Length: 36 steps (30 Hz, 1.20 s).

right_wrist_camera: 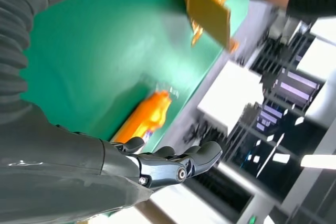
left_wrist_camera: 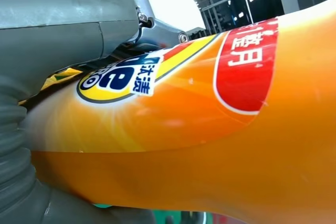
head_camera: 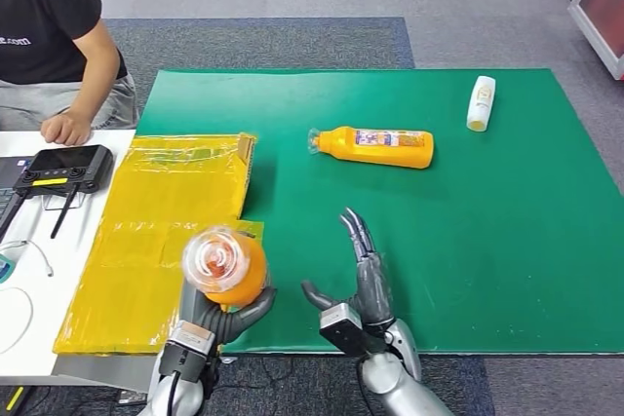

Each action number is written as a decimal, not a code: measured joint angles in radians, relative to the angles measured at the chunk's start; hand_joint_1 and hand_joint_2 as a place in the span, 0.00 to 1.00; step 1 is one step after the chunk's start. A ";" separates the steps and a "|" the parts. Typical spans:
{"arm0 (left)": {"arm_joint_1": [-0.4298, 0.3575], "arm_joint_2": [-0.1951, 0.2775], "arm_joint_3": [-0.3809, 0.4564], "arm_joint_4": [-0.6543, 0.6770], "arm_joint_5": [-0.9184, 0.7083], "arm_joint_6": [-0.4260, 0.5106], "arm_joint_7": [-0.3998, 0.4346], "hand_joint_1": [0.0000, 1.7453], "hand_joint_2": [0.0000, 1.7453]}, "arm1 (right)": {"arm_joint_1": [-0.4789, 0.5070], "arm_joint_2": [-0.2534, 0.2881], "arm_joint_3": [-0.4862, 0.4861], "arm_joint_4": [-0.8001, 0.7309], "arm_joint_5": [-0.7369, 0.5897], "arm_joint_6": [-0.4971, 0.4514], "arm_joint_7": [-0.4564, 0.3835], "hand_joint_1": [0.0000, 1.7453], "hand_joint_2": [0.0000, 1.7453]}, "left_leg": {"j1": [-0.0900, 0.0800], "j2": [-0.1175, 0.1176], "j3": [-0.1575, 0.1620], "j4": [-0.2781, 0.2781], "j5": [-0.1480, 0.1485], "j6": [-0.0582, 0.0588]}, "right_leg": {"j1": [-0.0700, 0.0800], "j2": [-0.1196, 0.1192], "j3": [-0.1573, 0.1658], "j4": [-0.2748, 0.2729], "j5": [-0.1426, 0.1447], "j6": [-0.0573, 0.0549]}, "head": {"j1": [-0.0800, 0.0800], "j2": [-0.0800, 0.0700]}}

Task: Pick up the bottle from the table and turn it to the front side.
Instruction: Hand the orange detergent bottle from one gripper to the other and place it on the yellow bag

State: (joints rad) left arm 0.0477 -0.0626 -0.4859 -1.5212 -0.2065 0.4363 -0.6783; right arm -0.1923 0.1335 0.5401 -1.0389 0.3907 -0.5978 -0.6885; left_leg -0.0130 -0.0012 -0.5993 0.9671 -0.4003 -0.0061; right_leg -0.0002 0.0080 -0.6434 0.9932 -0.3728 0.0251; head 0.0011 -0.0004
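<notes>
Orange and close to the lens, the bottle (head_camera: 224,270) sits in the left hand (head_camera: 214,314) at the lower left of the head view, lifted clear of the mat, its clear-wrapped cap end turned toward the camera. In the left wrist view the bottle (left_wrist_camera: 190,129) shows a red label panel and a blue-and-yellow logo, with the grey fingers (left_wrist_camera: 67,19) laid across its upper side; the hand wraps it from beneath in the head view. So the pick-up looks done and the turning step is in hand. Whether the front face is already outward I cannot tell. My guess is that the next move is a roll of the wrist, or a pass to the other hand, so the label faces front.

Largest in the scene is the green mat (head_camera: 478,241), filling the middle and right of the head view. A yellow-taped cardboard box lies flat at its left edge; what it holds, if anything, cannot be made out. The right hand (head_camera: 361,289), at lower centre, is empty with fingers close together and thumb apart, pointing up over the mat, just beside the held bottle. A second orange bottle (head_camera: 379,146) lies on its side at upper centre, cap to the left. A white bottle (head_camera: 481,102) lies at upper right, well apart. A person (head_camera: 55,36) sits at upper left, hand on the white table (head_camera: 22,270).
</notes>
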 joint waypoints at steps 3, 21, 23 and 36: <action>0.010 0.001 0.004 -0.009 -0.005 0.001 0.000 1.00 1.00 | 0.000 0.005 -0.027 0.007 -0.008 -0.029 -0.005 0.00 1.00 | 0.000 0.000 0.000 0.000 0.000 0.000 | 0.000 0.000 0.000 0.000 0.000 0.000 | 0.000 0.000; 0.045 0.043 0.090 -0.011 -0.515 0.238 0.108 1.00 1.00 | 0.012 0.049 -0.169 0.019 -0.004 -0.083 -0.008 0.00 1.00 | 0.000 0.000 0.000 0.000 0.000 0.000 | 0.000 0.000 0.000 0.000 0.000 0.000 | 0.000 0.000; 0.045 0.049 0.133 0.007 -0.604 0.250 0.122 1.00 1.00 | 0.016 0.053 -0.170 0.020 -0.005 -0.082 -0.008 0.00 1.00 | 0.001 0.000 0.000 0.000 0.000 -0.001 | 0.001 0.000 0.000 0.000 0.000 -0.001 | 0.000 0.000; 0.046 0.007 0.368 0.082 -0.735 0.251 0.116 1.00 1.00 | 0.027 0.066 -0.170 0.026 -0.014 -0.084 -0.006 0.00 1.00 | 0.001 0.000 0.000 0.000 0.000 -0.001 | 0.001 0.000 0.000 0.000 0.000 -0.001 | 0.000 0.000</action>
State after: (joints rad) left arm 0.0935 -0.0552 -0.1181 -1.4397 -0.9418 0.6875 -0.5626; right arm -0.1655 0.1999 0.3700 -1.0124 0.3771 -0.6821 -0.6940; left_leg -0.0124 -0.0012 -0.5992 0.9671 -0.3998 -0.0074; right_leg 0.0006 0.0081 -0.6435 0.9933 -0.3731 0.0244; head 0.0010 -0.0004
